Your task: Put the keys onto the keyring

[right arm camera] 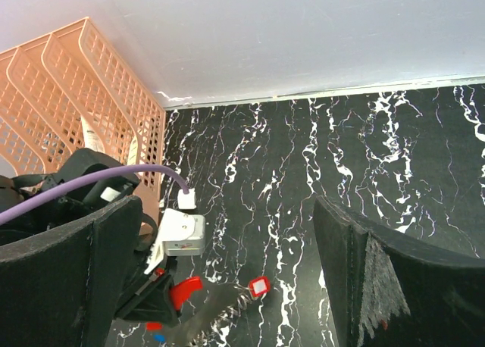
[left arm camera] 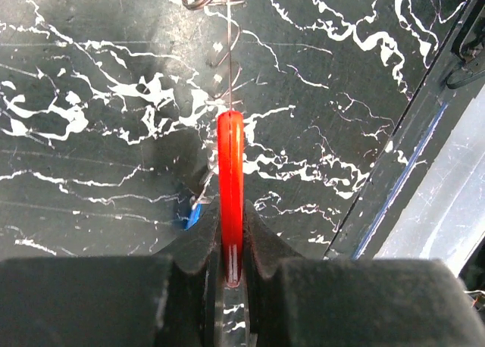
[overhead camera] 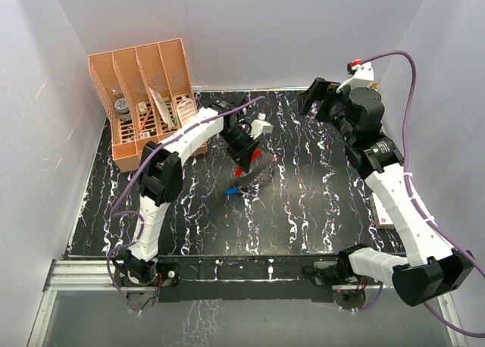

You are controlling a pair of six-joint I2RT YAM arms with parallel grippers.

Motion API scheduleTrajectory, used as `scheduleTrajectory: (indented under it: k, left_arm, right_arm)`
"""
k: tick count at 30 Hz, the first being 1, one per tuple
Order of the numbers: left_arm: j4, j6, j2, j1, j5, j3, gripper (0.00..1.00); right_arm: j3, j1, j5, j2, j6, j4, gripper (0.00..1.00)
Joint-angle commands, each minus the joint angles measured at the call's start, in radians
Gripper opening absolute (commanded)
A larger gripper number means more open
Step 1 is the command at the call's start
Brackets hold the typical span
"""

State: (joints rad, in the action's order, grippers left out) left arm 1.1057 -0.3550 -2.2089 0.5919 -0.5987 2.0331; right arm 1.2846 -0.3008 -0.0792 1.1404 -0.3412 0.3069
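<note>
Left gripper (left arm camera: 230,237) pinches the red strip of the keyring (left arm camera: 230,173), middle of the table (overhead camera: 318,203). Blue key (overhead camera: 233,190) lies at its 7 o'clock. Right gripper (overhead camera: 314,98), spread wide and empty at 2 o'clock, I'd bring down onto that key's head.

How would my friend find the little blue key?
Find the black marble table. Near its middle, the left hand pinches a keyring with a red strip. Just nearer the arm bases is the tiny blue key: its head is blue, not red.

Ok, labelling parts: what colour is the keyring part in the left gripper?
Keyring strip: red; left wrist view.
</note>
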Motion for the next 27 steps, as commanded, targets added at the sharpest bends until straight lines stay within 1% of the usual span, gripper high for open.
scheduleTrajectory:
  k: [1,4,6,9,16,19,21,22,25,27]
  left_arm:
    - [-0.006,0.001,-0.036,-0.001,-0.065,0.018,0.00]
    - [0.041,-0.001,-0.096,-0.005,-0.024,0.084,0.00]
    - [0.057,-0.003,-0.126,-0.012,-0.023,0.118,0.00]
    - [0.052,-0.002,-0.142,-0.024,-0.012,0.121,0.00]
    - [-0.014,0.030,-0.119,-0.047,0.017,0.087,0.00]
    - [-0.044,0.045,-0.102,-0.050,0.029,0.068,0.17]
    - [-0.043,0.044,-0.105,-0.054,0.028,0.072,0.22]
    - [-0.040,0.044,-0.108,-0.056,0.032,0.076,0.27]
    - [-0.034,0.048,-0.112,-0.061,0.059,0.084,0.32]
    - [-0.050,0.058,-0.098,-0.066,0.069,0.078,0.41]
  right_arm:
    - [0.005,0.005,0.002,-0.024,0.007,-0.067,0.95]
    - [-0.004,0.005,0.004,-0.028,0.006,-0.068,0.95]
    - [-0.011,0.005,0.002,-0.032,0.006,-0.069,0.95]
    - [-0.017,0.006,0.007,-0.032,0.005,-0.070,0.94]
    - [-0.021,0.006,0.010,-0.033,0.006,-0.071,0.94]
    - [-0.025,0.007,0.011,-0.032,0.006,-0.073,0.94]
    - [-0.025,0.007,0.012,-0.032,0.005,-0.072,0.94]
    - [-0.026,0.008,0.012,-0.032,0.004,-0.072,0.94]
    - [-0.024,0.008,0.012,-0.034,0.005,-0.071,0.94]
    - [-0.025,0.007,0.012,-0.034,0.004,-0.071,0.94]
